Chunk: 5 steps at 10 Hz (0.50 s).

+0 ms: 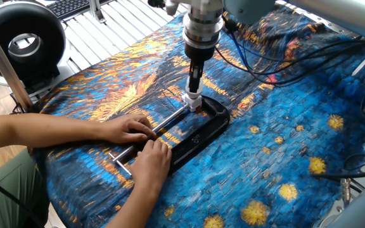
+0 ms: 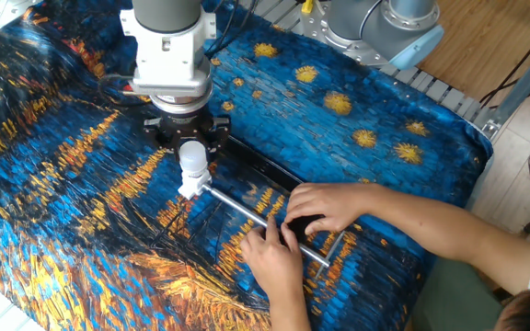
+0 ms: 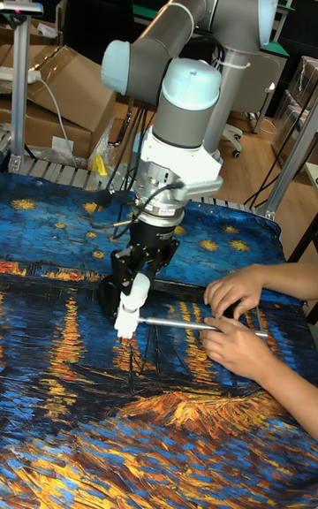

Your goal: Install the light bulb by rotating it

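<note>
— Around my gripper (image 2: pixel 193 158), what crowds the middle of the frame?

— Mostly the black C-clamp (image 1: pixel 198 130) under me, its steel screw rod (image 2: pixel 247 213) running toward the lower right, and a person's two hands (image 2: pixel 325 209) pressing on it near the centre. My jaws are closed on the light bulb (image 2: pixel 192 156), which stands upright on the white socket base (image 2: pixel 189 188) at the clamp's end.

— And room to move?

— Cables (image 1: pixel 277 54) trail at upper right in one fixed view. Painted cloth (image 2: pixel 53 211) lies bare to the left in the other fixed view; the table edge (image 2: pixel 449 101) runs along the upper right there.
</note>
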Tool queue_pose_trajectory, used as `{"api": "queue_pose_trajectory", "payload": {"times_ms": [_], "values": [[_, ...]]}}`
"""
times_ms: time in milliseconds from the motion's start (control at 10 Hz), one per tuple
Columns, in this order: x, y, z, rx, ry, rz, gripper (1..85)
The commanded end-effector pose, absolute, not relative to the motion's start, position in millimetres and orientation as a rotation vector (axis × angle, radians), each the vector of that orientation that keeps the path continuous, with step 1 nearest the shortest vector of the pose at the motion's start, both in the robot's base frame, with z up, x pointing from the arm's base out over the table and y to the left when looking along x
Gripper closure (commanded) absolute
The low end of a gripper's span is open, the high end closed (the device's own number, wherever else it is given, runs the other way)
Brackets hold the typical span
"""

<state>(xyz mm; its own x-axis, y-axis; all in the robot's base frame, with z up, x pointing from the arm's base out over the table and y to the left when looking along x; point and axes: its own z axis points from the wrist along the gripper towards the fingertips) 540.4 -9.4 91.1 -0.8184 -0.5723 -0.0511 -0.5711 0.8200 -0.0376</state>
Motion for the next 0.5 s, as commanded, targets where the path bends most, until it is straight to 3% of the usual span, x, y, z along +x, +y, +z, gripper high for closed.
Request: {"api": "queue_pose_trajectory", "payload": {"times_ms": [0,400], "values": [[540.9,-4.8,91.3,-0.613,3.016,0.012,61.7],[535.8,-5.8,92.4,-0.383,3.079,0.029,62.7]]}}
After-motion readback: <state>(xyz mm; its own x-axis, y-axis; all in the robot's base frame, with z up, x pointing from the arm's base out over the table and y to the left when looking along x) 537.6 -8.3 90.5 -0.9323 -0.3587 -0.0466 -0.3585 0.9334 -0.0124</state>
